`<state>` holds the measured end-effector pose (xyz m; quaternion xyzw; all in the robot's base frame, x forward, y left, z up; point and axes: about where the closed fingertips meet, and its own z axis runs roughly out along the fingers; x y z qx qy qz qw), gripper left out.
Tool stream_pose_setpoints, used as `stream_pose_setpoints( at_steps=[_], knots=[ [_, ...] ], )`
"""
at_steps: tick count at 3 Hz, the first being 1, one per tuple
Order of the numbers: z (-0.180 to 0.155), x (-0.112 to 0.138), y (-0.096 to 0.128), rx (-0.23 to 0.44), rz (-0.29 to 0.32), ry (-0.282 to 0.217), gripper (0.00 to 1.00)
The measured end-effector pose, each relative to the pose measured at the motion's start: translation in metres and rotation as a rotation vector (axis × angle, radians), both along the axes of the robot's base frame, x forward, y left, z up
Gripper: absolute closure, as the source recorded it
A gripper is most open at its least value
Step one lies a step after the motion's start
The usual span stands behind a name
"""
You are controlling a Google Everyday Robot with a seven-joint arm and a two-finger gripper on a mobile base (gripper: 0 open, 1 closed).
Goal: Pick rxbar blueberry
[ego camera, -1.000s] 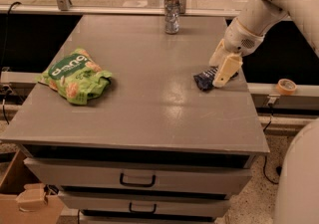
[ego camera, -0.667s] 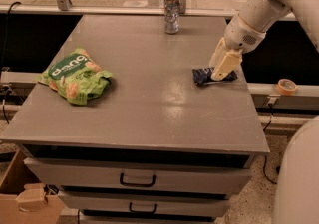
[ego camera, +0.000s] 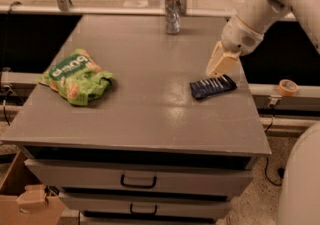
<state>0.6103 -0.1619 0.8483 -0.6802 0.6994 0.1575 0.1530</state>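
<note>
The rxbar blueberry lies flat on the desk near its right edge, well apart from the green bag and the can. My pincer hangs just over the bar's far edge; it is clenched. I judge the bar light, thin and slick-wrapped, so I would pinch across its narrow width, mid-length.

Looks down on the desk from high at its front, facing its far edge. Sits far enough back to show the whole desk top. Catches the claw over the desk's right side.
</note>
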Motion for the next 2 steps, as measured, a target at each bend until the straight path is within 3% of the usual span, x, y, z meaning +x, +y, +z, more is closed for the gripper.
stream_pose_setpoints(
  at_steps=[2],
  knots=[
    [0.044, -0.008, 0.037, 0.131, 0.078, -0.05, 1.0]
  ],
)
